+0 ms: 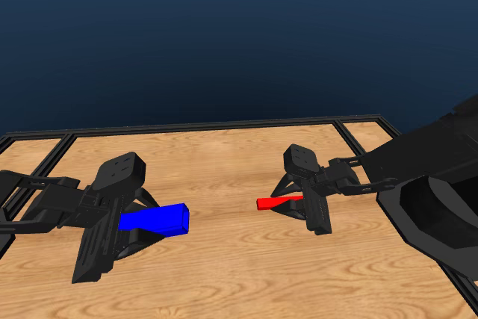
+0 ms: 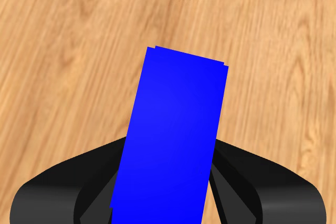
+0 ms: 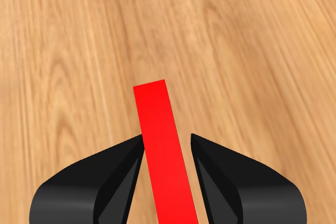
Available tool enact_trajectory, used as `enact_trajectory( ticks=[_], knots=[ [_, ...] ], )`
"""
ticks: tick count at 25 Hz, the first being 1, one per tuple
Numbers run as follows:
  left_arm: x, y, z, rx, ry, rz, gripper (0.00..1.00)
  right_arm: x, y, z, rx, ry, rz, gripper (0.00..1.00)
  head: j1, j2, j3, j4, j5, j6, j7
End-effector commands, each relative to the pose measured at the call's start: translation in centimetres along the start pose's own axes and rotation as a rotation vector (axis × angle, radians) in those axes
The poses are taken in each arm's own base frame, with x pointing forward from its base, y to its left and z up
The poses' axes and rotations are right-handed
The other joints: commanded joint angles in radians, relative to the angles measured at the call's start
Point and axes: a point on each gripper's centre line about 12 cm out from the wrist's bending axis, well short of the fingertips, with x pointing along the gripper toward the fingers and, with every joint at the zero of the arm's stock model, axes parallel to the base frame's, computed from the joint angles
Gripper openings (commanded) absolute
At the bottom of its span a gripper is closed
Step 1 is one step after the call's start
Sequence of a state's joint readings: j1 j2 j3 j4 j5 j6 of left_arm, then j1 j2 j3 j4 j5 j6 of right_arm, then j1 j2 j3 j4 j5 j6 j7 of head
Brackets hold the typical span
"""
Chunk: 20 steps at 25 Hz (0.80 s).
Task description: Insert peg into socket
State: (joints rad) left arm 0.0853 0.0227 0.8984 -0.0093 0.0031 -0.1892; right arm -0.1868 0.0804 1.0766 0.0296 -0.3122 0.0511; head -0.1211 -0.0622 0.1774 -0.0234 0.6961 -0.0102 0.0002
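In the head view, the socket (image 1: 155, 219) is seen as a bright blue block held clear of the table (image 1: 224, 259) by the left gripper (image 1: 134, 223), its free end pointed toward the middle. Its gripped end is hidden among the black fingers, and its open end cannot be made out from here. The peg (image 1: 278, 202), a thin red bar, is held by the right gripper (image 1: 302, 203); only its free end shows, the rest being covered by the gripper. Peg and socket are well apart, roughly level, over the middle of the table, nearer its front edge than its far edge. The right arm is cut off at the picture's edge.

In the left wrist view, the socket (image 2: 170, 140) is pinched between the two jaws, tilted slightly; its lower end is cut off by the frame. Small notches are seen at its far corners, and no opening is visible.

In the right wrist view, the peg (image 3: 163, 150) is a flat, plain red strip, slightly tilted, running out of frame below. One jaw is seen touching it; a sliver of table shows between it and the other, so the grip is judged closed on it.
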Motion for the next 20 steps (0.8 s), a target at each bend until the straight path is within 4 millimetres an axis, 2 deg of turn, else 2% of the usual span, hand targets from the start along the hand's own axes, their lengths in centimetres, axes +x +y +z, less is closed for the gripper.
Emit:
enact_trajectory(
  ticks=[1, 6, 8, 11, 14, 17, 19, 20],
  knots=[
    [-0.9, -0.3, 1.2, -0.006, -0.069, -0.014, 0.00, 0.2, 1.6, 0.9, -0.061, -0.007, 0.034, 0.00, 0.003, -0.024, -0.006, 0.000, -0.002, 0.000, 0.002],
    [-1.8, -0.9, 1.4, -0.009, -0.083, -0.029, 0.00, -1.1, 1.7, 2.5, -0.077, -0.061, 0.034, 0.00, 0.006, -0.057, 0.015, 0.001, 0.000, 0.003, 0.005],
    [-2.5, -1.5, 1.9, -0.006, -0.095, -0.043, 0.00, -1.7, 2.1, 3.7, -0.088, -0.084, 0.042, 0.00, 0.009, -0.082, 0.031, 0.002, -0.002, 0.006, 0.007],
    [-3.3, -2.5, 2.3, 0.007, -0.097, -0.064, 0.00, -2.3, 3.7, 5.6, -0.131, -0.103, 0.077, 0.00, 0.016, -0.119, 0.057, 0.004, -0.008, 0.006, 0.008],
    [-4.4, -4.1, 2.7, 0.029, -0.116, -0.100, 0.00, -3.1, 4.6, 8.5, -0.136, -0.139, 0.095, 0.00, 0.032, -0.166, 0.091, 0.007, -0.011, 0.010, 0.017],
    [-5.4, -5.4, 2.9, 0.037, -0.109, -0.124, 0.00, -2.9, 5.8, 10.3, -0.143, -0.133, 0.117, 0.00, 0.048, -0.199, 0.116, 0.011, -0.013, 0.015, 0.021],
    [-6.1, -6.1, 2.7, 0.042, -0.095, -0.134, 0.00, -2.6, 7.3, 12.4, -0.165, -0.179, 0.141, 0.00, 0.059, -0.217, 0.130, 0.013, -0.011, 0.013, 0.015],
    [-6.2, -6.1, 2.4, 0.042, -0.084, -0.133, 0.00, -2.3, 7.5, 12.5, -0.167, -0.168, 0.144, 0.00, 0.063, -0.222, 0.133, 0.013, -0.012, 0.013, 0.011]
  ],
)
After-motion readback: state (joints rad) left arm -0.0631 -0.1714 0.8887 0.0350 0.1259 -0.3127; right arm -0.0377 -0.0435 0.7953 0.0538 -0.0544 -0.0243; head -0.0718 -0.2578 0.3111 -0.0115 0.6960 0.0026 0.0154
